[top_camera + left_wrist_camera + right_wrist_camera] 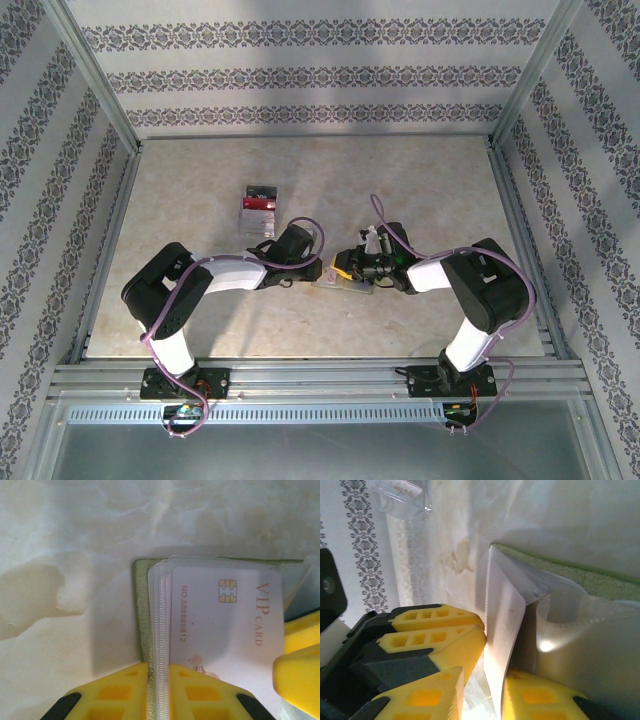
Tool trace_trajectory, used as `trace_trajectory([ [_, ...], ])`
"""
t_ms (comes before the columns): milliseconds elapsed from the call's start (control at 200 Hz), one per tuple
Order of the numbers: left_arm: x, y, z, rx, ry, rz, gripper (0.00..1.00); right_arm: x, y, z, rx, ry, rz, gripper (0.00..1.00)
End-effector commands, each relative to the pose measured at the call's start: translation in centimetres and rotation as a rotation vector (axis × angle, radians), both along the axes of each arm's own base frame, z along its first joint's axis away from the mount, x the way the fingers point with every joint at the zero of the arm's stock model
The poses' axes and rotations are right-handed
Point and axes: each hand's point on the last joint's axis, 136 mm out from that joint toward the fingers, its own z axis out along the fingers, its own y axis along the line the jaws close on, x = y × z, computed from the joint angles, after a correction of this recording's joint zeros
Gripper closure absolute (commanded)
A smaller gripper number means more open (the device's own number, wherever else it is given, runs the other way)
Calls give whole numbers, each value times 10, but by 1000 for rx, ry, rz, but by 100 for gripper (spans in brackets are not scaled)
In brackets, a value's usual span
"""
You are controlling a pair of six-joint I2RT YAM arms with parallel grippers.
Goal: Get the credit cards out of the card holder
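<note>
On the marbled table (420, 190), locate the card holder (345, 283) near the centre, between the two arms. It lies open, with its clear sleeves exposed. The left fingers (115, 690) are closed on the ribbed seam of the sleeves. The right fingers (545, 697) straddle one clear sleeve; you cannot tell whether they clamp it. The credit cards (259, 211), red on top, lie stacked well apart, beyond the left arm. One white VIP card (225, 630) sits in a sleeve. Read on it "VIP CARD" in red and "NO.888880812", beside a gold chip.
</note>
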Motion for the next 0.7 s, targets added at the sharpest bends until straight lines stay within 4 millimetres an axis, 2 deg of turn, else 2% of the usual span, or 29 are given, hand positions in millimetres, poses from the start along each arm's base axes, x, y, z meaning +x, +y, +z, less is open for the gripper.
trace_trajectory([
  [0,-10,3,-17,42,59,2,84,3,6,29,93,-79,34,77],
  [105,-10,3,-16,47,65,3,84,5,3,30,103,-81,20,80],
  [195,-10,3,-15,46,64,0,77,7,1,31,112,-83,16,81],
  [315,-10,0,-13,33,60,-11,77,8,3,30,115,-81,20,80],
  [515,-13,-7,-16,-4,81,-23,79,11,15,23,120,-79,28,72],
  [695,-12,-7,-13,-4,75,-21,80,11,19,16,124,-66,27,73],
])
